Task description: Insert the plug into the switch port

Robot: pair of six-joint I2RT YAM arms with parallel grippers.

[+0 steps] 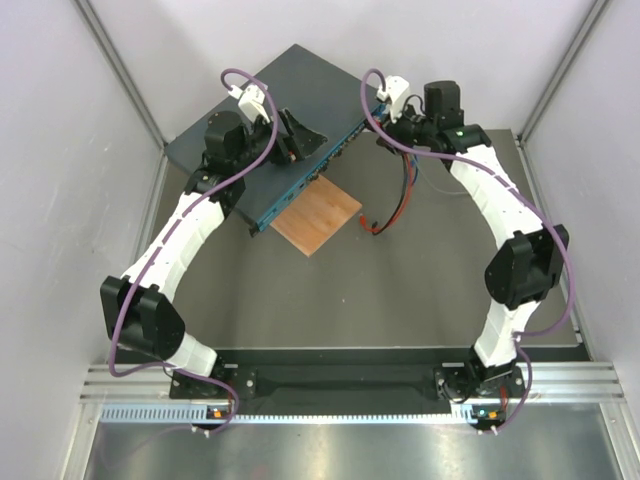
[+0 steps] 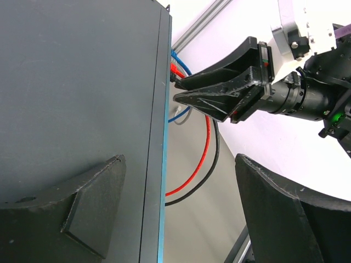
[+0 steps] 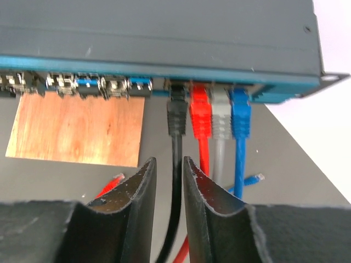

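The switch [image 1: 270, 110] is a flat dark slate-grey box with a teal front edge [image 3: 164, 83] carrying a row of ports. A black plug [image 3: 176, 112] sits in a port, beside red [image 3: 201, 115], grey [image 3: 220, 118] and blue [image 3: 240, 116] plugs. My right gripper [image 3: 169, 164] is just in front of that edge, its fingers narrowly apart around the black cable [image 3: 174, 181], with a gap on the left side. It also shows in the left wrist view [image 2: 176, 89]. My left gripper [image 2: 178, 159] is wide open and empty, with one finger [image 2: 93, 203] over the switch top [image 2: 82, 82].
A brown wooden board [image 1: 317, 215] lies on the table under the switch's front edge. Loose red and black cables [image 1: 385, 215] trail right of it. Loose red [image 3: 112, 181] and blue [image 3: 253, 178] plug ends lie on the table. White walls enclose both sides.
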